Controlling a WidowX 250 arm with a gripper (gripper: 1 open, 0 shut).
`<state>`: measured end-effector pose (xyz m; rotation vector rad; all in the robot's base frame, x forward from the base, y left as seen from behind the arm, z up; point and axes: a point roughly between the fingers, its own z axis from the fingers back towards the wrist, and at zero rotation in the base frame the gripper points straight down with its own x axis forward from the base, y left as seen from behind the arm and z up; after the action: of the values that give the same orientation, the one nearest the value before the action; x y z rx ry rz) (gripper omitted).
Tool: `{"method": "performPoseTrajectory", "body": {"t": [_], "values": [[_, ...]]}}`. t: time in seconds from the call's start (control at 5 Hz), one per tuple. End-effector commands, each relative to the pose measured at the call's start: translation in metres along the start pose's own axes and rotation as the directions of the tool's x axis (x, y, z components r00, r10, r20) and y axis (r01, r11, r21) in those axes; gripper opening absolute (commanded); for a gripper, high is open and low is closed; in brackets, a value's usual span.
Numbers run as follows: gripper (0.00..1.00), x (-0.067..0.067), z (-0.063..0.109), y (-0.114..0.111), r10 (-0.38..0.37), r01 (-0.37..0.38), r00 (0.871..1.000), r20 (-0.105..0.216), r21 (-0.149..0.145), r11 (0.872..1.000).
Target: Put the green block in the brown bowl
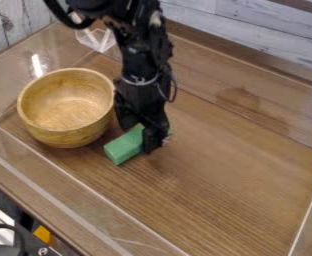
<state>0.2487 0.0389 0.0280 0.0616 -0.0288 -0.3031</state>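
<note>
My pincer [140,139] points straight down, fingers apart at full spread, straddling the upper end of the green block [123,149]; nothing clamped, block flat on the table [239,190]. One finger [155,141] shows dark at the block's 3 o'clock side, the other sits toward the bowl side, partly hidden by my own wrist, so can't tell whether either pad is touching the block. Block lies near frame centre, just beside the brown bowl [68,106], off the bowl's 4 o'clock edge; can't tell if the two touch. Block long axis runs roughly 1 o'clock to 7 o'clock in the camera view, the 7 o'clock end free and fully visible, the 1 o'clock end under my fingers. Bowl is upright, nothing visible inside, sits at 9 o'clock from the pincer. My arm [139,50] rises toward 12 o'clock and covers the table behind it. A clear plastic wall [65,205] rims the table along the near edge and left side; a clear piece [99,38] stands at 11 o'clock behind the arm, partly hidden. Nearest obstruction for me is the bowl's thick wall right next to the inner finger; table toward 3 o'clock is bare wood grain. Count: one block, one bowl, one pincer.
</note>
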Motion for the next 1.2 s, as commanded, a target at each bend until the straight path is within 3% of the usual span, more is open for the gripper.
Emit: {"method": "performPoseTrajectory", "body": {"t": [0.0,0.4,0.6,1.0], "values": [[1.0,0.002,-0.002,-0.007,-0.023,0.022,0.999,0.039,0.013,1.0],[1.0,0.003,0.008,-0.016,-0.023,0.024,0.997,0.075,-0.018,1.0],[0.0,0.008,0.007,-0.024,0.0,0.002,0.997,0.072,-0.024,1.0],[0.0,-0.001,0.004,-0.039,-0.016,0.02,0.997,0.076,-0.06,0.998]]}}
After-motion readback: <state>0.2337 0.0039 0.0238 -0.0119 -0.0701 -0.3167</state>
